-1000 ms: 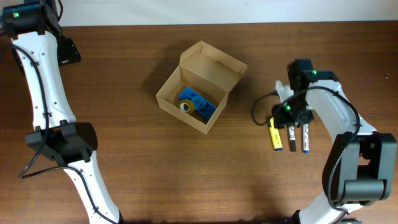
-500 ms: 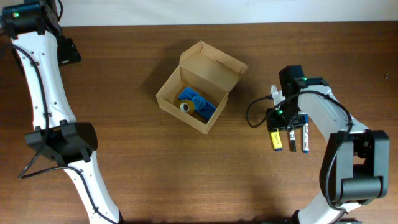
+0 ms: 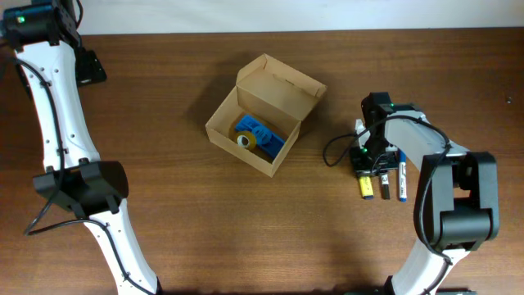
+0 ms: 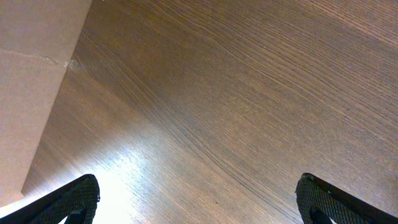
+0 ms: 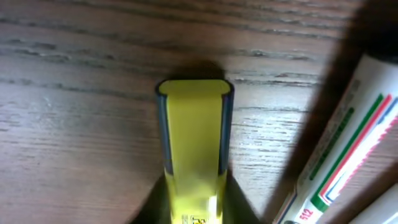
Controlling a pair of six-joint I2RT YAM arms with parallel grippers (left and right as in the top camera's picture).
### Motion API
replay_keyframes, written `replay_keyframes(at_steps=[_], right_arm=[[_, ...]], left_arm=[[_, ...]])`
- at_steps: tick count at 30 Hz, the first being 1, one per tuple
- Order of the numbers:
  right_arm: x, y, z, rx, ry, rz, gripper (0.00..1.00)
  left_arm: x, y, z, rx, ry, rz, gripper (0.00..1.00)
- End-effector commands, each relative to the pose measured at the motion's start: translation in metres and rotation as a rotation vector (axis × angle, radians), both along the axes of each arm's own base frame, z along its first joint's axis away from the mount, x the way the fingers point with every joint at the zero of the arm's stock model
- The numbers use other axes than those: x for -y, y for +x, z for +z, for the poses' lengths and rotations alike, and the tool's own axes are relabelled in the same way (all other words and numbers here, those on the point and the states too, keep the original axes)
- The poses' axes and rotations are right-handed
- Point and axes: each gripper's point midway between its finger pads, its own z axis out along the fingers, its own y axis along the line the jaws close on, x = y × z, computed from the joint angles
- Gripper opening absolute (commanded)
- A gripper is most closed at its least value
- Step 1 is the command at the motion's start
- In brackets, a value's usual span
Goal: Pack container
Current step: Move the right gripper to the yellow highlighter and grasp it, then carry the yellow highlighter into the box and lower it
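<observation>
Right gripper [image 3: 368, 168] has shifted over the yellow marker [image 5: 194, 155] on the wood table [image 3: 164, 238], grip unclear; left gripper [image 4: 199, 200] gapes.

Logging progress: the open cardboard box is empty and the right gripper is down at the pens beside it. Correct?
No, the container is not empty: the overhead view shows a blue case inside it. The right gripper is at the pens.
</observation>
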Motion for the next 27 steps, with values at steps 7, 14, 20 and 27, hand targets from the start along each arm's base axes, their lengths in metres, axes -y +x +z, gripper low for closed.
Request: replay_keyframes(at_steps=[7, 14, 20, 27], right_arm=[[-0.008, -0.004, -0.011, -0.028, 0.035, 0.013, 0.04], [-0.011, 0.035, 0.051, 0.120, 0.047, 0.019, 0.04], [-0.025, 0.076, 0.142, 0.300, 0.072, 0.047, 0.04], [-0.109, 0.086, 0.228, 0.470, 0.175, 0.397, 0.04]], left_arm=[[-0.002, -0.002, -0.001, -0.009, -0.003, -0.006, 1.00], [-0.002, -0.002, -0.001, -0.009, -0.003, -0.006, 1.00], [-0.002, -0.002, -0.001, -0.009, -0.003, -0.006, 1.00], [-0.002, -0.002, -0.001, -0.009, -0.003, -0.006, 1.00]])
